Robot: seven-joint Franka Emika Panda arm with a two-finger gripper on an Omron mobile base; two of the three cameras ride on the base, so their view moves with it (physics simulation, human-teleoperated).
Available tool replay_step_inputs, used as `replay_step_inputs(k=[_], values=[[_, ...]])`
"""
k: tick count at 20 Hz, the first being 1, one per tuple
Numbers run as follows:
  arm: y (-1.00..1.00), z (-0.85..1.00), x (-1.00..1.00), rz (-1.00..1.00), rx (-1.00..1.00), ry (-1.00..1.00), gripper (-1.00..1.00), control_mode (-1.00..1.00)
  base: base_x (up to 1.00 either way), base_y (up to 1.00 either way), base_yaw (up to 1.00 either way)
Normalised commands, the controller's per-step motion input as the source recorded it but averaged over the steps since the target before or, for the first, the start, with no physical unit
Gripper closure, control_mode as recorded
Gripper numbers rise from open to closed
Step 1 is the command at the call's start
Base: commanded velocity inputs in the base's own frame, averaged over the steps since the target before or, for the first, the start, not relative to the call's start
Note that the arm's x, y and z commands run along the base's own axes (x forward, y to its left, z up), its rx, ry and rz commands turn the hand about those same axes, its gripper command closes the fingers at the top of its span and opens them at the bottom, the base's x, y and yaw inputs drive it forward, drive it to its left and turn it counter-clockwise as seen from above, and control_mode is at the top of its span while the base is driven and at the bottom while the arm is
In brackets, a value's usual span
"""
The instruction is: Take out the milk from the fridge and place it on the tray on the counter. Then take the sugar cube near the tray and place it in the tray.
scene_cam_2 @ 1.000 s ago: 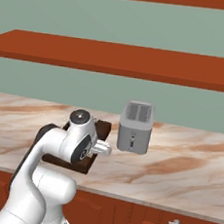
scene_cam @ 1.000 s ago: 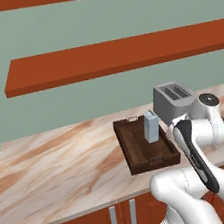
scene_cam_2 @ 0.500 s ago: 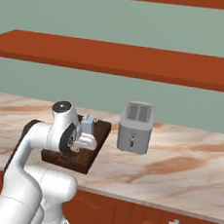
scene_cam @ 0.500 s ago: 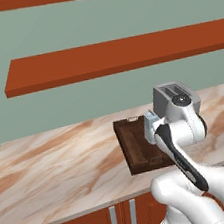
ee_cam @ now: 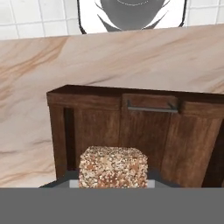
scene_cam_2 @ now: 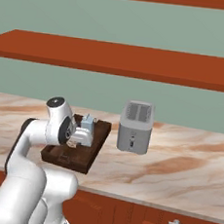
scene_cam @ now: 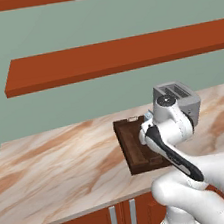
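The gripper [ee_cam: 113, 181] is clamped on the sugar cube [ee_cam: 113, 168], a speckled brown block seated between the fingers at the 6 o'clock edge of the hand view. Beyond the cube, toward 12 o'clock, lies the tray [ee_cam: 131, 127], its dark wood floor and raised rim directly under the hand, with the marble counter [ee_cam: 109, 57] past it. In the right base view the hand hangs over the tray [scene_cam_2: 92, 151], and the milk [scene_cam_2: 87, 124] stands upright inside the tray, just beside the hand at its 3 o'clock. In the left base view the wrist covers the near right part of the tray [scene_cam: 132, 151].

Against the frame one second ago, the arm has swung from the tray's toaster side to above the tray, and the fingers have drawn slightly tighter on the cube.

The toaster [scene_cam_2: 136, 126] stands on the counter [scene_cam_2: 177, 165] at 3 o'clock of the tray, apart from it. Two red-brown wall shelves [scene_cam_2: 139, 60] run above.
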Motion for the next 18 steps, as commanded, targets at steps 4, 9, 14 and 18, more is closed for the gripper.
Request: replay_step_inputs(k=[4,9,14,18], values=[[0.10,-0.19,0.18,0.00,0.00,0.17,1.00,-1.00,0.00,0.00,0.00],[0.11,-0.28,0.24,0.00,0.00,0.13,1.00,-1.00,0.00,0.00,0.00],[0.00,-0.22,0.26,0.00,0.00,0.02,1.00,-1.00,0.00,0.00,0.00],[0.00,-0.23,0.20,0.00,0.00,0.01,1.00,-1.00,0.00,0.00,0.00]])
